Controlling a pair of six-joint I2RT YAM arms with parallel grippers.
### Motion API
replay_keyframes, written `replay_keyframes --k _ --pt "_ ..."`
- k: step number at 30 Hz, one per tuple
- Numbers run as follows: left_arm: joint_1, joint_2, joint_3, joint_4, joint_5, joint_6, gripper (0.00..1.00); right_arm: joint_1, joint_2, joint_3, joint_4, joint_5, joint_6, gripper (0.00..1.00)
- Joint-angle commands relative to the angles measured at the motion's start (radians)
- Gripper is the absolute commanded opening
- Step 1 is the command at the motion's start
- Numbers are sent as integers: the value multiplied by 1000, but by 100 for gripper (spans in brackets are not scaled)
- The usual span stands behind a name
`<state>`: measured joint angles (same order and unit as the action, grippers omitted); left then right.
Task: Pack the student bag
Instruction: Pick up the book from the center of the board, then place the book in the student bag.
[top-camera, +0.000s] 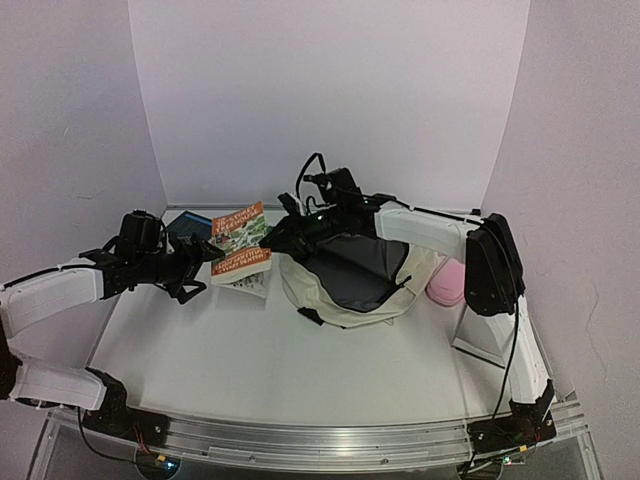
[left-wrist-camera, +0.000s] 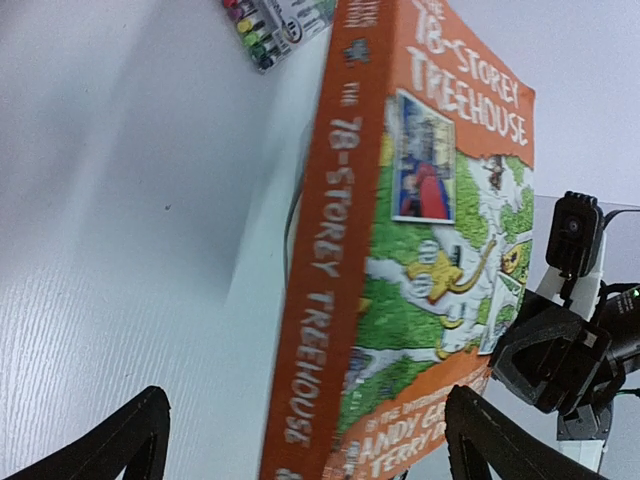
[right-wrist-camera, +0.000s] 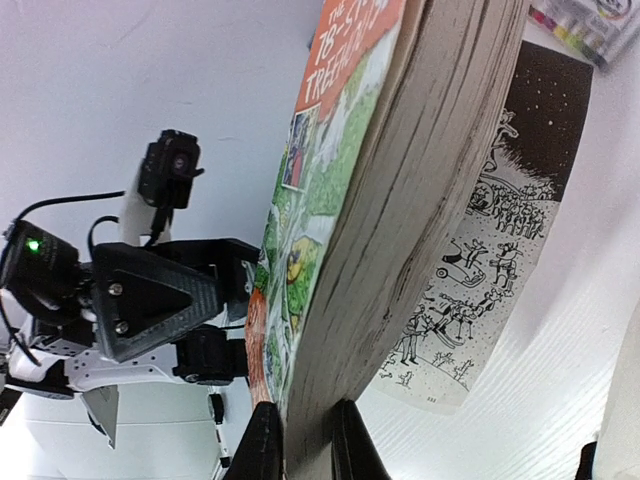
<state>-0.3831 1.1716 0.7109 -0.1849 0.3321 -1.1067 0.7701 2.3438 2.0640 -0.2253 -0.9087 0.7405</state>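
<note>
An orange book (top-camera: 238, 228) is held just left of the open student bag (top-camera: 345, 305), the right gripper (right-wrist-camera: 305, 445) clamped on its bag-side page edge, the left gripper (left-wrist-camera: 305, 430) spread open beyond it.

We record an orange book (left-wrist-camera: 400, 250) tilted up on edge. Under it some of its own pages hang open, drawings showing. A marker pack (left-wrist-camera: 280, 25) lies just beyond. A pink case (top-camera: 447, 282) rests on the table (top-camera: 280, 370).
</note>
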Motion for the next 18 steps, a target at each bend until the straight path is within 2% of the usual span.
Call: replay_keyframes --k 1,5,11,14,18 --pt "21 -60 -11 -1 21 -9 95 -5 -119 2 165 -94 16 0" --pt "30 -59 -3 107 103 -1 92 -5 -137 -23 191 -141 24 0" --pt "30 35 49 261 260 10 84 2 -177 -75 218 -195 23 0" --pt "30 72 56 334 309 -6 76 6 -196 -93 249 -207 20 0" --pt "31 87 41 441 336 -47 61 6 -211 -107 256 -230 26 0"
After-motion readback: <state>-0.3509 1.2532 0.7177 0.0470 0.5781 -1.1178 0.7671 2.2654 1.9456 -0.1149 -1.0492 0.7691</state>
